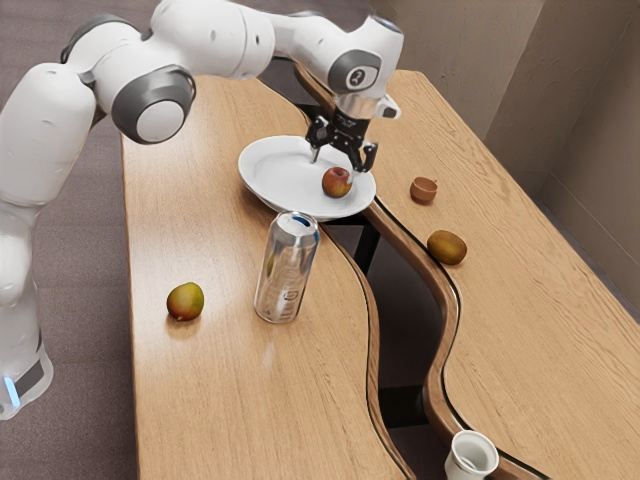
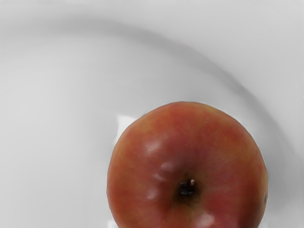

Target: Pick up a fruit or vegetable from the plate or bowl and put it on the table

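The Franka arm (image 1: 213, 38) was glossy white, built of smooth, rounded segments. Dark grey rings circled its joints, one framing a round white cap (image 1: 160, 121). A dark, rounded badge (image 1: 356, 76) with a pale mark sat near the wrist, above a silvery collar (image 1: 356, 104). The gripper (image 1: 335, 168) was black, angular and jointed. A blue light strip (image 1: 12, 391) marked the base (image 1: 32, 372).

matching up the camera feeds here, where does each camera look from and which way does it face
Exterior view: beside the arm, looking down across the table; much of the arm and the gripper show.
Wrist view: mounted at the arm's end, facing down onto the apple and plate.
Both views share the apple and plate.
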Motion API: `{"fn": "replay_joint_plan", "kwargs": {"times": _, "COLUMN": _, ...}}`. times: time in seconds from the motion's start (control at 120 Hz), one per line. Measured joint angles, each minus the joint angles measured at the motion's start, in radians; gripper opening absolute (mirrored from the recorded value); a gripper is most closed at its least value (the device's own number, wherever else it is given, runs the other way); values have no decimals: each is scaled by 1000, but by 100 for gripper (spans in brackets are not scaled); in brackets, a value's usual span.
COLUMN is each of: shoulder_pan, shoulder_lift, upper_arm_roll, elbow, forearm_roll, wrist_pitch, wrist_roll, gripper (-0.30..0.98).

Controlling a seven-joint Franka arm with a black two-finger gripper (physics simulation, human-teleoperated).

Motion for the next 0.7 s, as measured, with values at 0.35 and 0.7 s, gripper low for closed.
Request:
{"fn": "replay_joint_plan", "kwargs": {"times": 0.35, "shoulder_pan": 5, "shoulder_lift": 31, "upper_arm_roll": 0, "elbow": 2, "forearm_roll": 1, "wrist_pitch": 39, "wrist_roll": 87, "gripper": 69}}
{"fn": "replay_joint_plan", "kwargs": {"times": 0.7, "shoulder_pan": 2, "shoulder_lift": 67, "upper_arm_roll": -1, "elbow": 0, "forearm_roll": -3, "wrist_pitch": 80, "wrist_roll": 135, "gripper": 69}}
